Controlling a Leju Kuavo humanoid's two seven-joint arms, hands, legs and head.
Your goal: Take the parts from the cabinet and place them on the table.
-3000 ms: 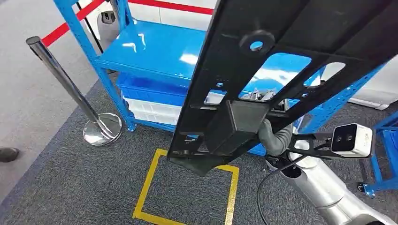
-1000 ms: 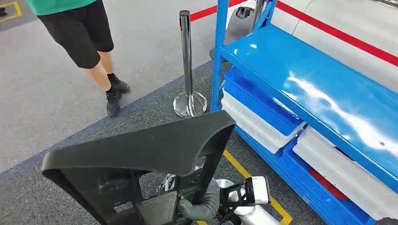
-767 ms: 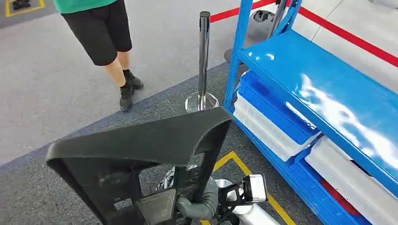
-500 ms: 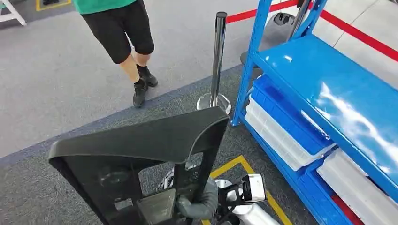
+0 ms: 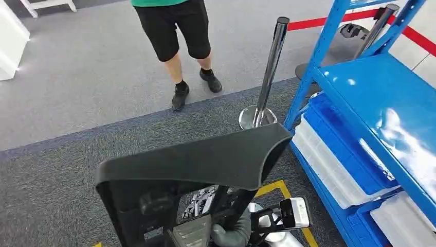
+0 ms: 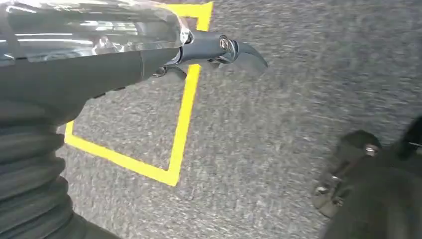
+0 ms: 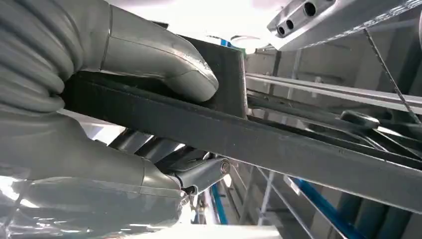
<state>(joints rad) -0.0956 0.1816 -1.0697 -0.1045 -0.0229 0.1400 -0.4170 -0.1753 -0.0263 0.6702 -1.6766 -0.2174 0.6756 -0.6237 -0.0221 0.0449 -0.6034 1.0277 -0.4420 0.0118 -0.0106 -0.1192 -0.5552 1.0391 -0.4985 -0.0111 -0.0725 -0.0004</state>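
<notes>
Grey carpet (image 5: 72, 98) covers the floor, a darker speckled band nearer the robot and a paler stretch beyond, with yellow floor tape (image 6: 185, 112) marking a square on the dark part. At the right of the head view stands the blue shelving rack (image 5: 378, 98), its glossy top shelf bare and blue and white bins (image 5: 337, 159) stacked on the level below. A person in black shorts (image 5: 180, 31) stands on the pale carpet, and a chrome stanchion post (image 5: 268, 72) rises just beside the rack's corner, a red barrier tape (image 5: 319, 22) running behind it.

Nearest the camera, the black plastic chair-back frame (image 5: 195, 164) is held up off the floor, well apart from the rack, its broad curved top edge tilted across the lower middle of the head view. The right hand (image 7: 124, 119) is clamped around one of the frame's flat bars, thumb (image 7: 164, 62) pressed on one face and the darker fingers wrapped under the other. The left hand (image 6: 164, 50) hangs over the carpet, touching nothing, its fingers fully open.
</notes>
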